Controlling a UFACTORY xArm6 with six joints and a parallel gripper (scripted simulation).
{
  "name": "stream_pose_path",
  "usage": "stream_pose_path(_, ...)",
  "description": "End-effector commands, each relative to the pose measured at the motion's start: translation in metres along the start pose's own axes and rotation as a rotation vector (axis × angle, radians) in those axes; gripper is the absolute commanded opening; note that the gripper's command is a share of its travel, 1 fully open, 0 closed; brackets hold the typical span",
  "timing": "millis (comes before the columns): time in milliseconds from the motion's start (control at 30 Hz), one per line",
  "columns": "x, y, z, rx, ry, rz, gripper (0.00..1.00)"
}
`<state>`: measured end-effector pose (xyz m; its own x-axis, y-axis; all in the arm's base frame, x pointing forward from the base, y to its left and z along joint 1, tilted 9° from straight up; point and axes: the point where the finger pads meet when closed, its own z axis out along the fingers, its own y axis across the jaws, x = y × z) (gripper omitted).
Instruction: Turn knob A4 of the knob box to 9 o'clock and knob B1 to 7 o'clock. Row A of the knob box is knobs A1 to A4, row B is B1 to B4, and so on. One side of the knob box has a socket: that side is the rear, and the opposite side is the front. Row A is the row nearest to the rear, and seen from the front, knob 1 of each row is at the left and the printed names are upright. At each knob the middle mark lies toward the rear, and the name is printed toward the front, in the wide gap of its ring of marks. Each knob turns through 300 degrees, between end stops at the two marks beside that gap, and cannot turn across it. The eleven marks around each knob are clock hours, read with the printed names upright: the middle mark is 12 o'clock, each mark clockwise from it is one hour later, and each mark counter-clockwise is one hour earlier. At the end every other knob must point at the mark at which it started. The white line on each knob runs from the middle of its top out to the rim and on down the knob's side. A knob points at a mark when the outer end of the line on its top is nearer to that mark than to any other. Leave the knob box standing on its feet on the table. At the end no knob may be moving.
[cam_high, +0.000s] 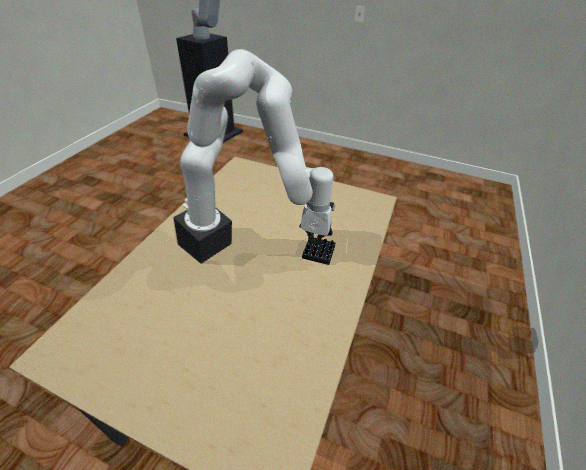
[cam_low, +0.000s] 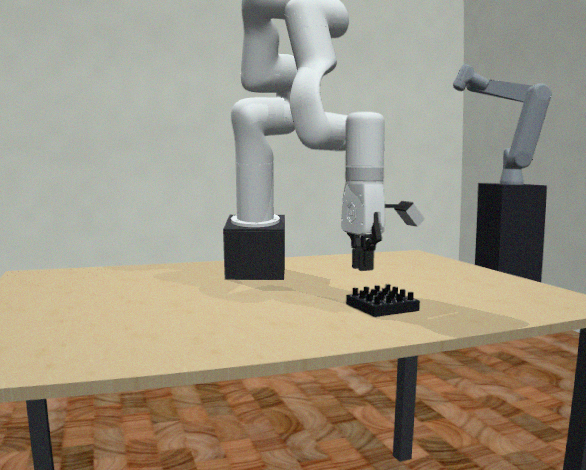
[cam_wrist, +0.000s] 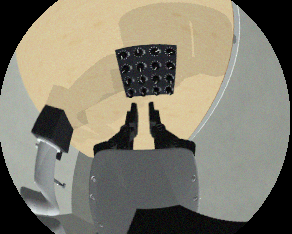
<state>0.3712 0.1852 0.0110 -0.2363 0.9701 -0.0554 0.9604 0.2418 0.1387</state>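
Note:
The black knob box (cam_high: 316, 260) (cam_low: 398, 308) (cam_wrist: 148, 72) stands flat on the table, with four rows of four black knobs on top. In the wrist view it lies just beyond the fingertips, seen from above. White marks ring the knobs, but names, socket and most knob lines are too small to read, so I cannot tell where A4 and B1 point. My gripper (cam_low: 362, 267) (cam_wrist: 143, 109) points down, its fingers a narrow gap apart with nothing between them. In the exterior view it hangs clearly above the box, touching no knob.
The light wooden table (cam_high: 200, 350) (cam_low: 175, 320) (cam_wrist: 65, 40) carries my arm's black base block (cam_high: 202, 245) (cam_low: 254, 252) (cam_wrist: 51, 129), beside the knob box. A second grey arm stands on a black pedestal (cam_high: 205, 65) (cam_low: 510, 225) off the table. The arm's shadow falls around the box.

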Motion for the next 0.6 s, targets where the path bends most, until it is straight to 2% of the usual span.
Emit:
stream_pose_path(0, 0.000, 0.001, 0.002, -0.003, 0.001, 0.000, 0.19)
stream_pose_path(567, 0.000, 0.002, 0.021, -0.003, 0.001, 0.000, 0.19)
